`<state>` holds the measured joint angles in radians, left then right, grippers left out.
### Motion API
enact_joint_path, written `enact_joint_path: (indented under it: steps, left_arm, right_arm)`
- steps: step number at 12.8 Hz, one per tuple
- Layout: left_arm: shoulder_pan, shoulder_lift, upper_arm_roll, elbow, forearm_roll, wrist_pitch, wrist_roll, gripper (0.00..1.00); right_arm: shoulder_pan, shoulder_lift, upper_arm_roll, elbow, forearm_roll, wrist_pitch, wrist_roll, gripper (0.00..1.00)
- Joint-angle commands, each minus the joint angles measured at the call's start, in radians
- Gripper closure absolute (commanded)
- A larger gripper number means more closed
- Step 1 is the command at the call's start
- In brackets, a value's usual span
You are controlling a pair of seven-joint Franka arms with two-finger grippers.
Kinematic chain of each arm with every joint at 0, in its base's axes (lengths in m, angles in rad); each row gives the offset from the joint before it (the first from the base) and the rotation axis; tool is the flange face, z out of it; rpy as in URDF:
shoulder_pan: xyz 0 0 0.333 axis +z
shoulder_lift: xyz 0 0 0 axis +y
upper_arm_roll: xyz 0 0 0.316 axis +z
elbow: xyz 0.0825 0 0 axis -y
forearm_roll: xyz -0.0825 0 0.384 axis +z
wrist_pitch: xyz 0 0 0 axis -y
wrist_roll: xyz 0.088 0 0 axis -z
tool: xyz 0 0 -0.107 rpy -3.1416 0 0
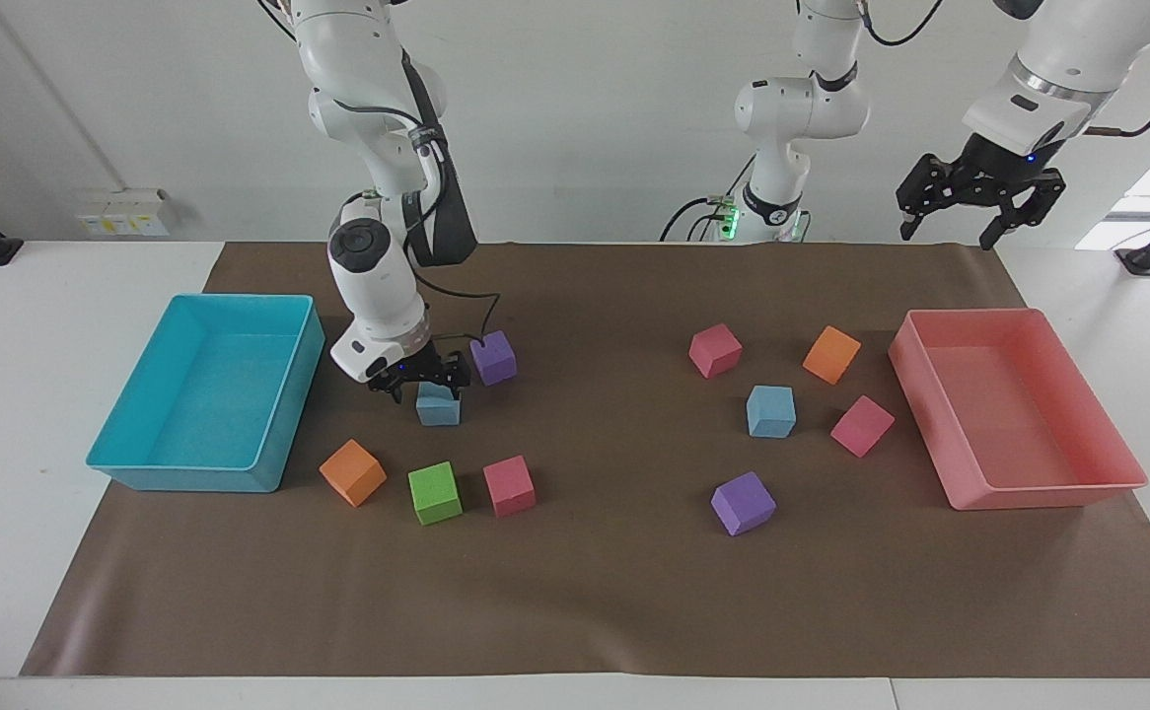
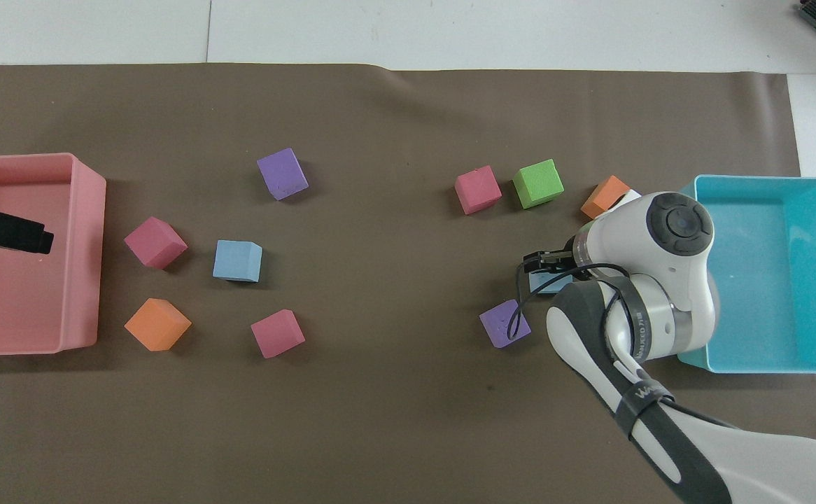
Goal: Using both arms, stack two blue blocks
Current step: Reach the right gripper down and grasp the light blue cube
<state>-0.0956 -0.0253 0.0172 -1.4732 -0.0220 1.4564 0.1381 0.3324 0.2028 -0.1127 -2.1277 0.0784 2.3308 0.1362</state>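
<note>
One blue block lies toward the right arm's end of the table, next to a purple cube. My right gripper is open and low over this block, its fingers on either side of the block's top. In the overhead view the gripper covers most of that block. The second blue block lies free toward the left arm's end. My left gripper is open, waits high in the air, and shows over the pink tray in the overhead view.
A turquoise tray stands at the right arm's end and a pink tray at the left arm's end. Orange, green and pink cubes lie farther from the robots than the covered block. Several more cubes surround the second block.
</note>
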Motion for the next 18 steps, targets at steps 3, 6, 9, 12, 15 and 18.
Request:
enact_joint_path:
  steps: [3,6,9,12,15,18]
  left_arm:
    - [-0.001,-0.013,-0.002,-0.015,0.005,0.01,-0.005,0.0]
    - [-0.001,-0.013,-0.002,-0.015,0.005,0.01,-0.005,0.0]
    - [-0.001,-0.013,-0.002,-0.013,0.005,0.01,-0.005,0.0]
    - [-0.001,-0.013,-0.002,-0.013,0.005,0.012,-0.005,0.0]
    - [-0.001,-0.013,-0.002,-0.015,0.005,0.01,-0.005,0.0]
    - [-0.003,-0.013,-0.002,-0.013,0.005,0.012,-0.005,0.0]
  right_arm:
    - [0.011,-0.003,-0.001,-0.057,0.024,0.057,-0.01,0.0]
    - [0.008,0.004,-0.001,-0.063,0.024,0.096,-0.035,0.0]
    - [0.008,0.001,-0.001,-0.075,0.026,0.102,-0.021,0.0]
    - [0.008,0.003,-0.001,-0.075,0.026,0.12,-0.014,0.36]
    - [0.01,0.004,-0.001,-0.074,0.026,0.139,0.035,1.0]
    - [0.01,-0.002,-0.001,-0.061,0.024,0.127,0.036,1.0]
